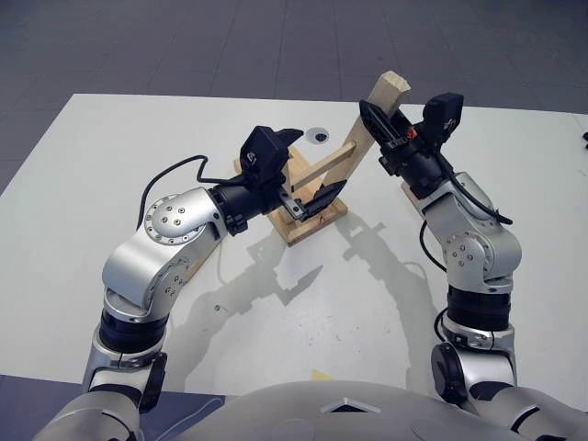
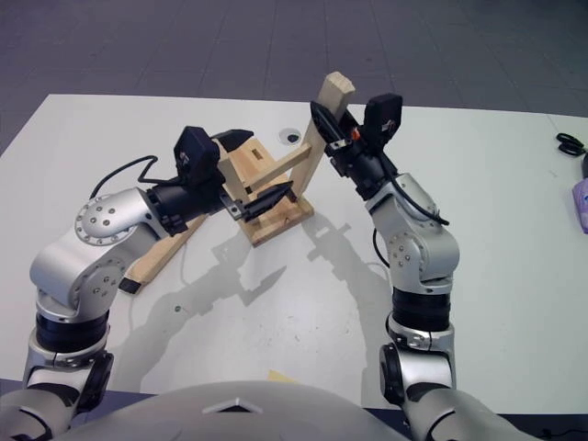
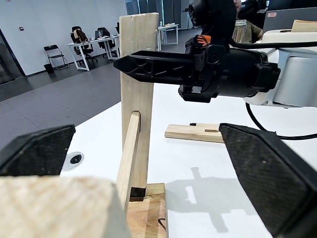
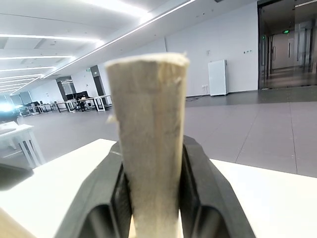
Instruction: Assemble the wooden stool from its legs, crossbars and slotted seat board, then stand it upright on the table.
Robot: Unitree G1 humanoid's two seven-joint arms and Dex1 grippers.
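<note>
Two grippers work at a half-built stool on the white tabletop (image 1: pixel 129 147). The seat board (image 1: pixel 308 227) lies flat near the middle of the tabletop. One leg (image 1: pixel 369 115) rises from its right side, leaning away from the robot and towards its right. A crossbar (image 1: pixel 327 168) runs from partway up this leg, slanting down towards a second wooden block (image 2: pixel 241 167) that stands on the board.

The right gripper (image 1: pixel 384 129) is closed on the upper part of the leg. In the right wrist view its black fingers (image 4: pixel 203 193) press against both sides of the wood, and the cut end of the leg sticks out beyond them.

The left gripper (image 2: pixel 266 163) is spread wide over the seat board and has hold of nothing. One finger sits beyond the wooden block, the other on its near side. In the left wrist view the block lies in the gap between the two pads (image 3: pixel 267 168); whether either pad touches it cannot be told.

A long wooden piece (image 2: pixel 161 253) lies on the tabletop under the left forearm. Another slotted wooden piece (image 3: pixel 198 133) lies flat beyond the right arm. A round cable hole (image 1: pixel 319 135) is set in the tabletop behind the stool.
</note>
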